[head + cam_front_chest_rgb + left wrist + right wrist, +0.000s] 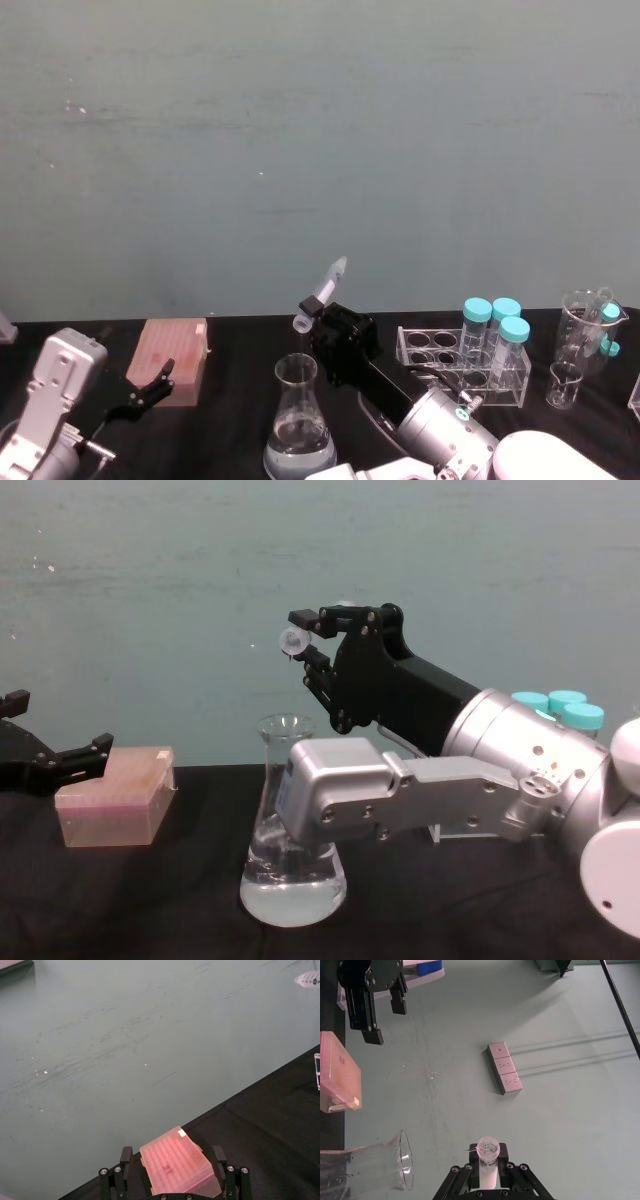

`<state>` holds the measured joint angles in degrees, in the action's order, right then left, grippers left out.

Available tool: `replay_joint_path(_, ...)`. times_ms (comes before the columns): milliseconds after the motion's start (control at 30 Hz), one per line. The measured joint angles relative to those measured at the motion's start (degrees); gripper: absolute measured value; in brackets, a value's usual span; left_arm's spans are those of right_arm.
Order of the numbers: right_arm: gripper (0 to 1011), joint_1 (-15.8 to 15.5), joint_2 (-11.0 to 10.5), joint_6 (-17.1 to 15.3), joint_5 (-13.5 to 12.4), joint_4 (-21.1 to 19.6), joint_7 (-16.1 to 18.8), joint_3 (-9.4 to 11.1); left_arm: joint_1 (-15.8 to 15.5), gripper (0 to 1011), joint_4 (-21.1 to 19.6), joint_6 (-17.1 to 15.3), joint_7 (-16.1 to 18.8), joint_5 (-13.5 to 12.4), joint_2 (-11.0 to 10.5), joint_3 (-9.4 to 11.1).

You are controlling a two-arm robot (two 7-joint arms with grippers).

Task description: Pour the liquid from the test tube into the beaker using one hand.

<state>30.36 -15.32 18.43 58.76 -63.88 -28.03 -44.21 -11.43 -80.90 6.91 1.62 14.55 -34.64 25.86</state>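
The right claw is clenched on the test tube, holding it tilted with its open rim lowest, above the mouth of the beaker. The beaker stands on the black counter with clear liquid in its base. The left claw hangs released beside a pink box.

The beaker was seen as clear glass, with colourless liquid in its base. The test tube, at twelve o'clock of it, was shown clear and whitish. The right gripper was coloured black, its arm silver-grey. Teal caps were noted at three o'clock, a pale pink box at nine. The table was covered in black.
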Motion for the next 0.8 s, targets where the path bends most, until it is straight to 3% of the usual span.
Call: replay_joint_path(800, 208, 0.0, 0.0, 0.0, -0.08, -0.06, 0.06, 0.01, 0.0, 1000, 0.0, 0.0, 0.0, 0.0, 0.0, 0.0)
